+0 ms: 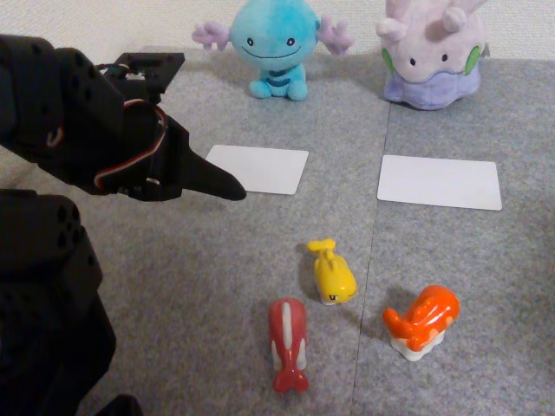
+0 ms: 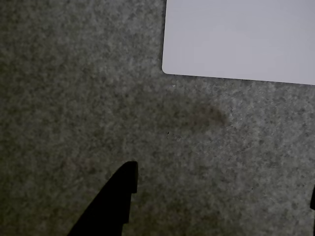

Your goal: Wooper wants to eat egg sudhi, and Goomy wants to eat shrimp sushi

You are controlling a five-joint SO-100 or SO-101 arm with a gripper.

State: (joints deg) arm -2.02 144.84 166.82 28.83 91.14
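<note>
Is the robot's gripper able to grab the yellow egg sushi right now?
Probably yes. The gripper hangs over bare carpet, and nothing lies between it and the egg sushi; the red-and-white fish sits just beside it.

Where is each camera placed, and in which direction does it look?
Fixed view: raised above the mat's near edge, facing Wooper and Goomy across the three toys; the black arm and its gripper enter from the left.
Wrist view: on the arm, looking down at the grey mat; one of the fingers shows.
Shared: the left white card, the mat.
</note>
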